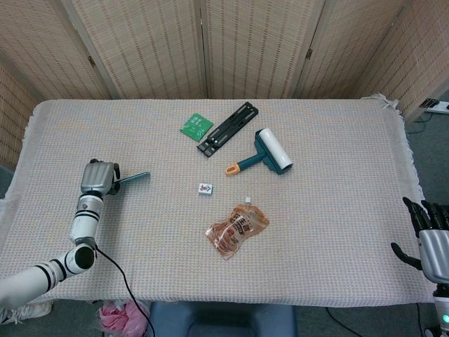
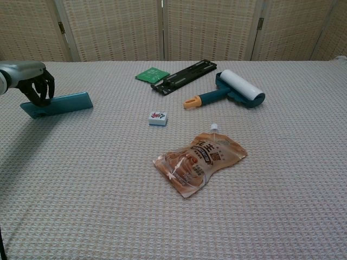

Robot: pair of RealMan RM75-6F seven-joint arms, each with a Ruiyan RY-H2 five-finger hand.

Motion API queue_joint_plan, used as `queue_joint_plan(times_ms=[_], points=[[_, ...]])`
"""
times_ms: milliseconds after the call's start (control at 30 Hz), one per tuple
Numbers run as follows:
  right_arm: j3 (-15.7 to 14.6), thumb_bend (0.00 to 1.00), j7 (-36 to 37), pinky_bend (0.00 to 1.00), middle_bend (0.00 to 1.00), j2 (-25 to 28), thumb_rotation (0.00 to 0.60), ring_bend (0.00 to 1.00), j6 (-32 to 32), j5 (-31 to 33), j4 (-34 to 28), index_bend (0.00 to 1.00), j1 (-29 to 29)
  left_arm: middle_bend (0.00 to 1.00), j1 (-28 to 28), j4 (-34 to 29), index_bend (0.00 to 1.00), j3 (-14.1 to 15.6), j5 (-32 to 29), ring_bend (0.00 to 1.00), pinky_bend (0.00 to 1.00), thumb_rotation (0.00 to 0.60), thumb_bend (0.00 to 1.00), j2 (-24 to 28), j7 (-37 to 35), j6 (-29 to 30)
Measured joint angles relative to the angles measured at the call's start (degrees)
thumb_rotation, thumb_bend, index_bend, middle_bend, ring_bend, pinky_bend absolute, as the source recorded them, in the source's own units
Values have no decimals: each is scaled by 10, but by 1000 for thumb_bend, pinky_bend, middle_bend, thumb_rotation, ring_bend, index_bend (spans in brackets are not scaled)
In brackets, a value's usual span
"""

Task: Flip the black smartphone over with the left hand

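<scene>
The smartphone is tipped up on its long edge at the table's left, its teal back facing the chest view. In the head view the smartphone shows only as a thin dark strip, seen edge-on. My left hand grips its left end, the dark fingers curled over the upper edge. Whether the lower edge touches the cloth I cannot tell. My right hand hangs beyond the table's right edge, fingers apart and holding nothing.
On the woven cloth lie a small white tile, an orange snack pouch, a teal lint roller, a black rail and a green card. Folding screens stand behind the table.
</scene>
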Motion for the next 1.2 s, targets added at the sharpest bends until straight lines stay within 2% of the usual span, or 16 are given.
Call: queue_joint_plan(times_ms=[167, 233, 300, 367, 467, 533, 700, 833, 1000, 1200], points=[[0, 139, -2, 121, 188, 0, 600, 115, -1, 2, -1, 0, 0, 552, -17, 22, 468, -6, -17, 370, 216, 600, 539, 5, 6, -10], [0, 139, -3, 122, 189, 0, 600, 115, -1, 2, -2, 0, -1, 480, -21, 35, 401, -7, -18, 344, 216, 600, 533, 3, 7, -10], [0, 139, -3, 122, 190, 0, 600, 115, 0, 2, -2, 0, -2, 332, -26, 54, 292, -7, -23, 236, 216, 600, 526, 0, 9, -12], [0, 139, -2, 122, 192, 0, 600, 115, 1, 2, -2, 0, -3, 233, -30, 68, 217, -8, -36, 160, 216, 600, 526, -1, 13, -16], [-1, 139, -1, 122, 193, 0, 600, 115, 1, 2, -1, 0, -4, 161, -32, 69, 159, -12, -47, 102, 216, 600, 525, 2, 10, -13], [-1, 139, 0, 122, 194, -1, 600, 115, 2, 0, 0, 0, -4, 156, -29, 61, 151, -14, -42, 97, 216, 600, 504, 6, 2, -4], [-2, 139, 7, 122, 194, 1, 600, 115, -2, -6, 3, 0, -2, 154, -8, -3, 146, -13, -10, 98, 216, 600, 394, 29, -25, 35], [-5, 139, 24, 122, 195, 5, 600, 115, -12, -14, 9, 0, 4, 154, 27, -78, 148, -4, 42, 98, 216, 600, 371, 53, -56, 99], [-8, 139, 60, 121, 195, 10, 600, 115, -32, -23, 19, 0, 16, 154, 95, -167, 157, 28, 140, 98, 216, 600, 370, 91, -102, 201], [-11, 139, 106, 122, 189, 8, 600, 115, -54, -32, 44, 0, 31, 153, 184, -250, 167, 84, 240, 98, 216, 600, 369, 145, -145, 294]])
